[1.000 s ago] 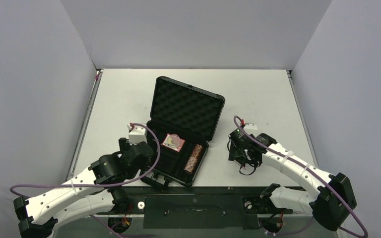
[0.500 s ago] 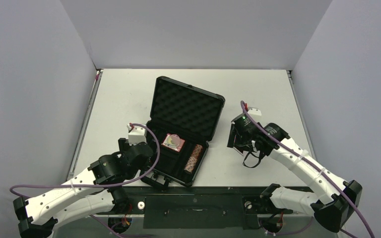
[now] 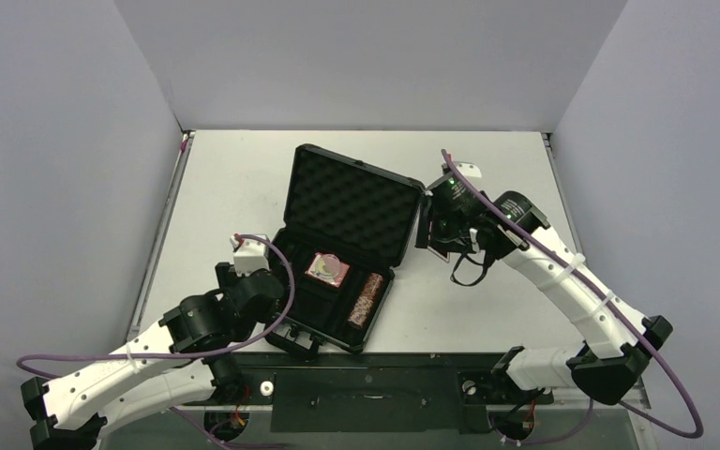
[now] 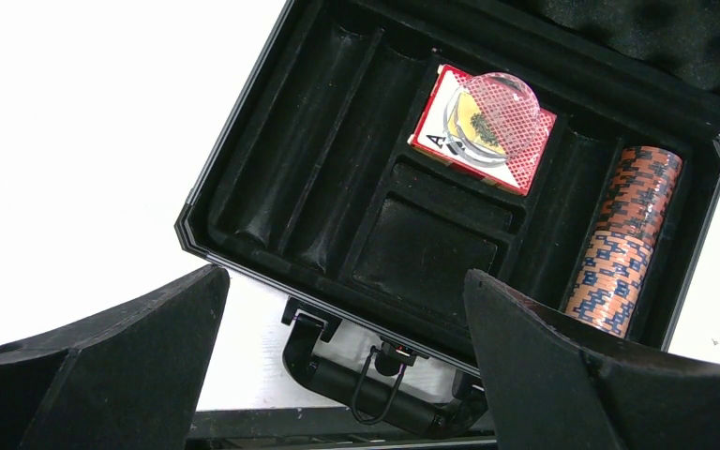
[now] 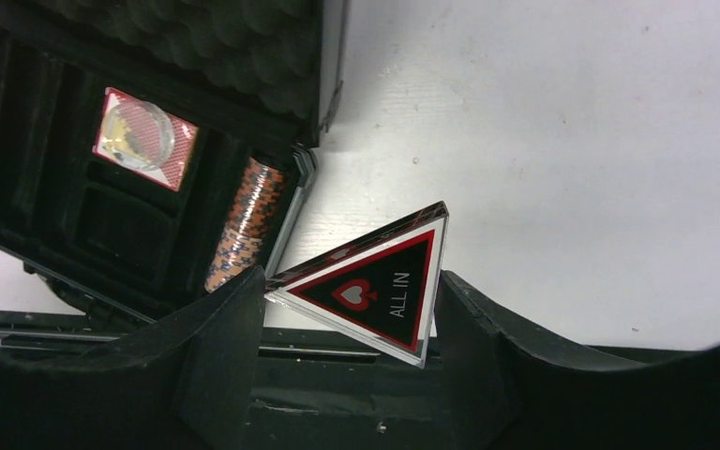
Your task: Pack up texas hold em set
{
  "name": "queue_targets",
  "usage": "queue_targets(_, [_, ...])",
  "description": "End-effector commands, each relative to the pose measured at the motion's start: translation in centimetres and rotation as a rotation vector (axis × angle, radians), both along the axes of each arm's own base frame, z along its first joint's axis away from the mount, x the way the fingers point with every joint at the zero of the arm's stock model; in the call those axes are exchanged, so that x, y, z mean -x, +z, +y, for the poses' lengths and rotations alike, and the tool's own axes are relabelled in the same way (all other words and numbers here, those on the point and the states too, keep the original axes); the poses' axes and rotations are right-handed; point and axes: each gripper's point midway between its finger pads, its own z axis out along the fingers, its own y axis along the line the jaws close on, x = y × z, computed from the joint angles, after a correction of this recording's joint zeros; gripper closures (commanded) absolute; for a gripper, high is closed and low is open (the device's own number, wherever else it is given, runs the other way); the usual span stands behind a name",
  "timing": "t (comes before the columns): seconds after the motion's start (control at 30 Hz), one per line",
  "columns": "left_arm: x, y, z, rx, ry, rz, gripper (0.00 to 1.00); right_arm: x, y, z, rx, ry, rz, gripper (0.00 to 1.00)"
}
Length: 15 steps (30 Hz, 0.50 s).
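Note:
The black hard case stands open mid-table, its egg-crate foam lid raised. In its tray lie the pink card box with a clear disc on it and one reddish-brown chip roll; both also show in the left wrist view, card box and chip roll. A second roll is not in view. My right gripper is shut on the red-black "ALL IN" triangle, held in the air by the lid's right edge. My left gripper is open and empty over the case's handle.
Bare slots fill the tray's left half. Grey walls enclose the white table on three sides. A black rail with the arm bases runs along the near edge.
My right arm has lifted and swung the triangle up and back-left, from the table right of the case to beside the raised lid. The left arm barely moved.

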Motion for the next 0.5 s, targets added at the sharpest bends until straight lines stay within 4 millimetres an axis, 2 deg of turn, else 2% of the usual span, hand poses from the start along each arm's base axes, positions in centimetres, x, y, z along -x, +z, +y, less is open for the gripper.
queue_targets(0.0, [-0.4,1.6,0.1,0.036,0.028,-0.039,0.04,-0.4,2.1,1.8,0.011,0.066,-0.017,0.64])
queue_targets(0.13, [-0.3,1.5,0.0,0.039,0.02,-0.035,0.04,-0.9,2.6,3.6,0.023,0.11,-0.017,0.64])
queue_targets(0.37, [-0.3,1.6,-0.1,0.038,0.016,-0.037,0.04,-1.6,1.5,7.1,0.042,0.169,0.012,0.64])
queue_targets(0.43, [-0.3,1.7,-0.1,0.039,0.013,-0.037,0.04,-2.1,2.2,8.3,0.029,0.181,-0.002,0.64])
queue_targets(0.47, [-0.3,1.7,-0.2,0.041,0.011,-0.037,0.04,-2.2,1.8,8.9,0.038,0.189,0.006,0.64])
